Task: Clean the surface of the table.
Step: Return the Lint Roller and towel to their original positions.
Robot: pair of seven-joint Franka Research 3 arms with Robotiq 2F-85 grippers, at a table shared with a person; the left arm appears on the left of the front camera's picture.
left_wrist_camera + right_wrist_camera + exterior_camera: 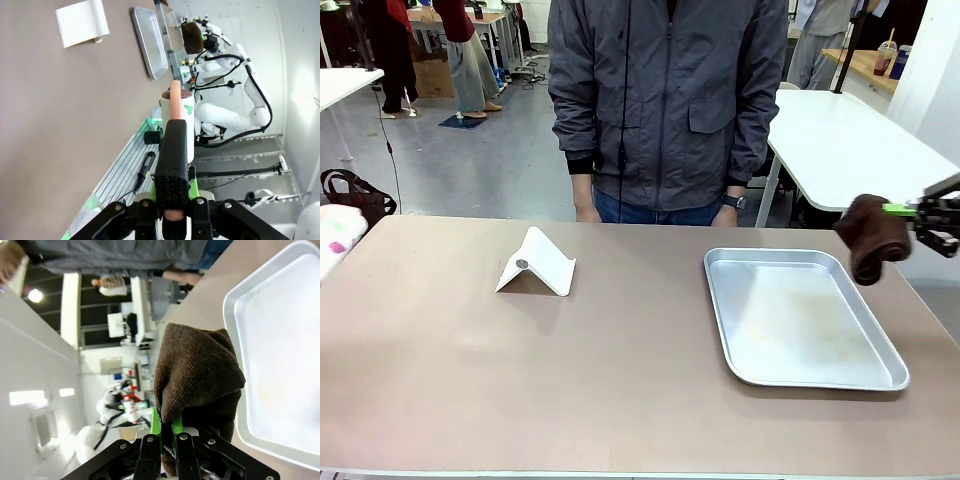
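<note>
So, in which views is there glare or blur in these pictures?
Front view: sharp, soft shadow beside the white stand. Right wrist view: the tray is washed out white, while the brown cloth stays sharp. Left wrist view: bright wall glare, and the table edge bends.

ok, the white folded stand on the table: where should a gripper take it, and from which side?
Probably from above, pinching the ridge of the white stand. It sits like a tent on the table, both panels sloping down from that top fold, so the ridge looks like the narrowest part, clear all round.
</note>
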